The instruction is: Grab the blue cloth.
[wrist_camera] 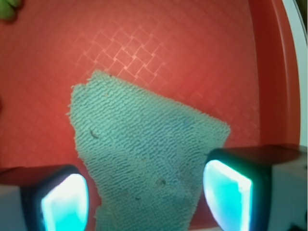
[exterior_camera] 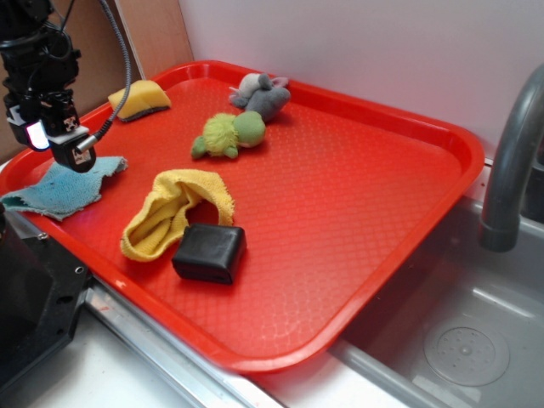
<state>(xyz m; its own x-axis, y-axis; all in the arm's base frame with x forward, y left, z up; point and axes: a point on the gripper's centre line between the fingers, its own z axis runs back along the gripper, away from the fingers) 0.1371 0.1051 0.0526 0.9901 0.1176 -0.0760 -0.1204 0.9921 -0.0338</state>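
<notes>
At the left edge of a red tray [exterior_camera: 408, 212], the gripper [exterior_camera: 59, 140] of a WidowX arm hangs spread wide just above the blue cloth [exterior_camera: 64, 189], which lies flat and ragged-edged in the tray's near-left corner. The wrist view looks straight down on the blue cloth [wrist_camera: 144, 163], with one glowing fingertip [wrist_camera: 65, 202] to either side of it and nothing gripped between them. Beyond the gripper, a yellow sponge [exterior_camera: 138, 99] rests near the tray's far-left rim. Toward the middle, a yellow cloth [exterior_camera: 174, 212] lies bunched, with a black block [exterior_camera: 209, 252] touching its near-right side. Farther back sit a green plush toy [exterior_camera: 229, 134] and, just beyond it, a grey plush toy [exterior_camera: 262, 93]. At far right, a grey faucet [exterior_camera: 510, 161] arches over a metal sink [exterior_camera: 459, 340].
</notes>
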